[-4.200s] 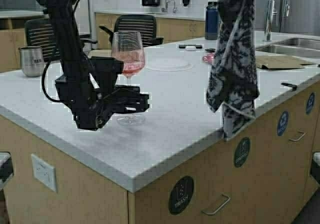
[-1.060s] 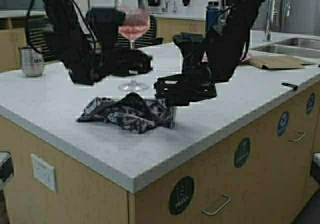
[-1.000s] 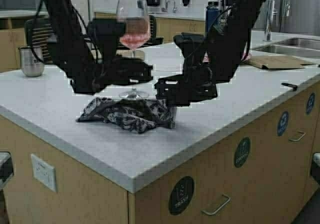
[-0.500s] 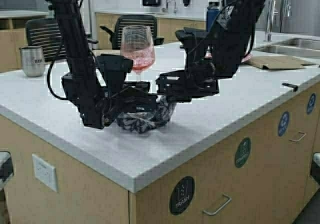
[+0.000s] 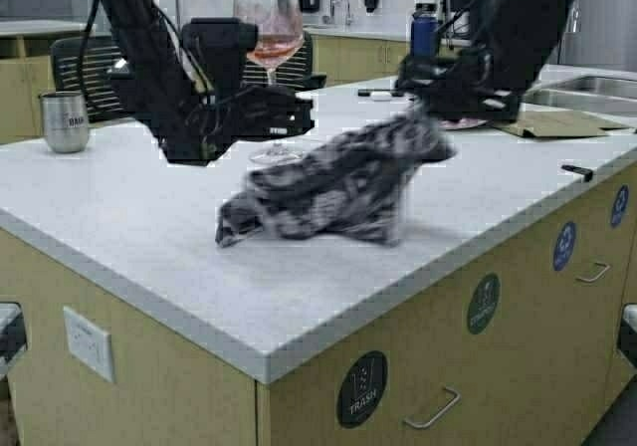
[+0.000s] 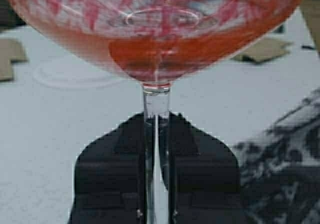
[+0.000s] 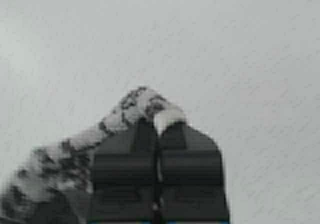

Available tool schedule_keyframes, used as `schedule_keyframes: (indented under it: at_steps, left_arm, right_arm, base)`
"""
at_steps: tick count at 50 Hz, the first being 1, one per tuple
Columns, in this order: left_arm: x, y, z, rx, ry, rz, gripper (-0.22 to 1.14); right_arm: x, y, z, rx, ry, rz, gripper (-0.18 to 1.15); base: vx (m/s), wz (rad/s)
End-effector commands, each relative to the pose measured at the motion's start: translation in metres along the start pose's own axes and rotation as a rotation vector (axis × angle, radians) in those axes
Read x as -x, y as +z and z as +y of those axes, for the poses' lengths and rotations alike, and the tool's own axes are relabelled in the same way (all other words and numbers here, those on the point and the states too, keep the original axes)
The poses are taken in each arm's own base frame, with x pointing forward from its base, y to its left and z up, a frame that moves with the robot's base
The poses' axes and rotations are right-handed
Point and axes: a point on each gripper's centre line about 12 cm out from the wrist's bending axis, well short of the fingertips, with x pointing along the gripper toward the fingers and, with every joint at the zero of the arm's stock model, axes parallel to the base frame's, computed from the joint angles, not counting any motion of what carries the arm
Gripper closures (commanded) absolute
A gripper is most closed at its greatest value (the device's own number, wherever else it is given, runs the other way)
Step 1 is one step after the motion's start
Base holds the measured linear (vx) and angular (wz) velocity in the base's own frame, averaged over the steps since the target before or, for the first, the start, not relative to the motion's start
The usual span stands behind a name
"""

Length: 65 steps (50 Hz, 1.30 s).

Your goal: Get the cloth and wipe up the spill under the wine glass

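Note:
My left gripper (image 5: 297,117) is shut on the stem of the wine glass (image 5: 267,23) and holds it upright, its foot clear above the white counter (image 5: 119,217). Up close in the left wrist view, the stem (image 6: 156,129) runs between the black fingers (image 6: 110,179), with pinkish-red liquid in the bowl above. My right gripper (image 5: 426,96) is shut on one end of the cloth (image 5: 328,192) and is raised over the counter's right middle. The black-and-grey floral towel stretches from there down to the counter in front of the glass. In the right wrist view, a cloth corner (image 7: 135,104) is pinched in the right gripper (image 7: 159,130).
A steel mug (image 5: 65,119) stands at the counter's far left. A brown paper sheet (image 5: 557,122) lies by the sink (image 5: 582,90) at the back right, with a blue bottle (image 5: 423,33) behind. The counter's front edge (image 5: 259,371) is close.
The left gripper has raised the wine glass. The right gripper has moved up and to the right, pulling the bunched cloth out from under the glass and stretching it out.

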Motion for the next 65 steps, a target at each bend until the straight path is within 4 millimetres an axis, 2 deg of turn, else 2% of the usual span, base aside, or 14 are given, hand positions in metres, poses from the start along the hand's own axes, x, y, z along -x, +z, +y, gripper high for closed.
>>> schedule_keyframes:
  at_steps: [1,6,11,18,29,41,47,65]
  left_arm:
    - [-0.025,0.024,-0.004,-0.002,-0.009,-0.044,0.64]
    - [-0.037,0.013,-0.005,0.000,-0.013,-0.052,0.65]
    - [-0.040,-0.005,-0.005,-0.004,-0.013,-0.034,0.65]
    - [-0.032,-0.032,-0.004,-0.009,-0.013,0.020,0.65]
    - [-0.019,-0.057,-0.003,-0.015,-0.013,0.015,0.64]
    - [-0.012,-0.082,-0.003,-0.015,-0.011,0.046,0.61]
    - [-0.010,-0.088,-0.002,-0.016,-0.006,0.055,0.52]
    - [-0.011,-0.095,0.004,-0.048,0.021,0.004,0.02]
  right_arm:
    - [0.008,0.052,-0.003,-0.031,0.001,-0.137,0.91]
    - [0.010,0.059,-0.002,-0.028,0.003,-0.154,0.91]
    - [0.011,0.056,-0.004,-0.023,0.002,-0.145,0.91]
    - [0.016,0.042,-0.009,-0.013,-0.009,-0.108,0.91]
    - [0.012,0.025,-0.016,-0.008,-0.025,-0.071,0.91]
    - [0.011,0.018,-0.018,-0.004,-0.031,-0.054,0.91]
    - [0.011,0.017,-0.018,0.000,-0.028,-0.052,0.91]
    - [0.011,0.004,-0.021,0.023,-0.024,-0.017,0.91]
  base:
    - [0.00,0.00]
    - [0.00,0.00]
    - [0.00,0.00]
    - [0.00,0.00]
    - [0.00,0.00]
    - [0.00,0.00]
    - [0.00,0.00]
    - [0.00,0.00]
